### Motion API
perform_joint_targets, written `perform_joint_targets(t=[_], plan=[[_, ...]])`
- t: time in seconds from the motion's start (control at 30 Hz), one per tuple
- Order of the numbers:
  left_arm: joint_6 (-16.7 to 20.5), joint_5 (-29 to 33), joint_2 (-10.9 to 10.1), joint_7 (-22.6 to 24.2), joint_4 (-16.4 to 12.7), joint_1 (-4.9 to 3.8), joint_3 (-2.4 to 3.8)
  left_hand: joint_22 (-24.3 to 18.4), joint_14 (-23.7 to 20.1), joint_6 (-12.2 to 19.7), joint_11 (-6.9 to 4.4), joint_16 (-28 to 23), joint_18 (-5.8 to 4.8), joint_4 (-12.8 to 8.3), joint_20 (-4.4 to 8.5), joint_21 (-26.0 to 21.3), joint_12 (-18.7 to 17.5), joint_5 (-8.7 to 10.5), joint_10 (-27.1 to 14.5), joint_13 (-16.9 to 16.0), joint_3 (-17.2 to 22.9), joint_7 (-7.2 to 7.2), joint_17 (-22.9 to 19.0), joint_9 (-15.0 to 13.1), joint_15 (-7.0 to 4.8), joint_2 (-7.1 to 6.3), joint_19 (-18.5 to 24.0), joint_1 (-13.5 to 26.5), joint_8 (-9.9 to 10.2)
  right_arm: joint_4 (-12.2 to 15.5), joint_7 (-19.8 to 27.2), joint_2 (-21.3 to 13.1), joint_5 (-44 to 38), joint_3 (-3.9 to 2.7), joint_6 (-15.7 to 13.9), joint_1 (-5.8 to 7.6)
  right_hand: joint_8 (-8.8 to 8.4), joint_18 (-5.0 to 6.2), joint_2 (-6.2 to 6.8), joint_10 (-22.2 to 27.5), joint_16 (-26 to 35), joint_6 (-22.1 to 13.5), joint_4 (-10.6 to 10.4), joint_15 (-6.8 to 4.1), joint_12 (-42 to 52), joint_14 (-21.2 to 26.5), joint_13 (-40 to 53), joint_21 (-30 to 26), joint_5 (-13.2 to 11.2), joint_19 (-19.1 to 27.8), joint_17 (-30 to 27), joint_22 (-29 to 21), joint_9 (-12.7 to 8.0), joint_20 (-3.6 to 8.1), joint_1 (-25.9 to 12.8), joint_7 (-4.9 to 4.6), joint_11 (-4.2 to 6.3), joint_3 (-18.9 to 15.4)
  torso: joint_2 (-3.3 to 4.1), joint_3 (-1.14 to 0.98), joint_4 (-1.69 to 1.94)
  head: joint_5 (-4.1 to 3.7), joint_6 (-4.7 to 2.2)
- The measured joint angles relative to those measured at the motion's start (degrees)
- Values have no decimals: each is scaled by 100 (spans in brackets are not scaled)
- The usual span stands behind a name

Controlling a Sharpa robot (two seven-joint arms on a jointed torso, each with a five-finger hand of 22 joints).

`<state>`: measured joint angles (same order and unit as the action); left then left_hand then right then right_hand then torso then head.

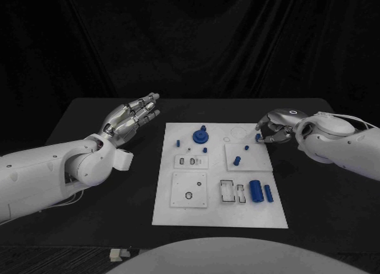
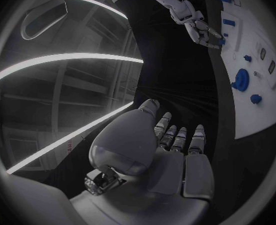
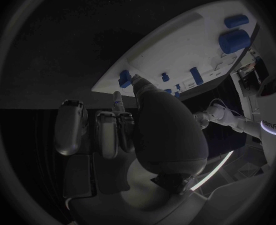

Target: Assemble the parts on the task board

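Right hand (image 1: 275,129) at right edge of board (image 1: 220,217), seemingly pinching small blue part (image 1: 259,137); could slip from light fingertip grip; left hand (image 1: 132,118) open, empty.

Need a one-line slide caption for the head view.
Right hand reaches a blue part at the task board's far right corner; left hand hovers open beside it.

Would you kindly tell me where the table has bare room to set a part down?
Bare black table lies right of the task board, below the right hand. Another free strip lies between the board and the left hand. The board's far right corner, by the right hand, is crowded.
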<state>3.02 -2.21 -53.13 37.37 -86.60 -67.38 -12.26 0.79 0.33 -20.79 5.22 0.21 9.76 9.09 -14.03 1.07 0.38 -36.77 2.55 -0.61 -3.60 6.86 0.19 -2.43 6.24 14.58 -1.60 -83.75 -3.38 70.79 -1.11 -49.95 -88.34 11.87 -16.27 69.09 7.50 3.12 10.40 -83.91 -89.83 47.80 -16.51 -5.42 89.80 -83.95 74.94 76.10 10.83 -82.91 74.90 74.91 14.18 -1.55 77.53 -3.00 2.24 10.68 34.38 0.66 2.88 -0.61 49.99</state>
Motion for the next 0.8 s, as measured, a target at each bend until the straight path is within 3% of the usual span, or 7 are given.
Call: perform_joint_targets(t=[0.8], plan=[[-9,0,-1,-11,-7,2,0,0,0,0,0,0,0,0,0,0,0,0,0,1,0,0,0,0,0,0,0,0,0,-103,-45,126,-12,0,94,-33,300,0,-25,0,0,163,32,0,0,0,-2,-49,90,0,0,-1,156,0,174,22,0,32,-1,0,0,1,0]])
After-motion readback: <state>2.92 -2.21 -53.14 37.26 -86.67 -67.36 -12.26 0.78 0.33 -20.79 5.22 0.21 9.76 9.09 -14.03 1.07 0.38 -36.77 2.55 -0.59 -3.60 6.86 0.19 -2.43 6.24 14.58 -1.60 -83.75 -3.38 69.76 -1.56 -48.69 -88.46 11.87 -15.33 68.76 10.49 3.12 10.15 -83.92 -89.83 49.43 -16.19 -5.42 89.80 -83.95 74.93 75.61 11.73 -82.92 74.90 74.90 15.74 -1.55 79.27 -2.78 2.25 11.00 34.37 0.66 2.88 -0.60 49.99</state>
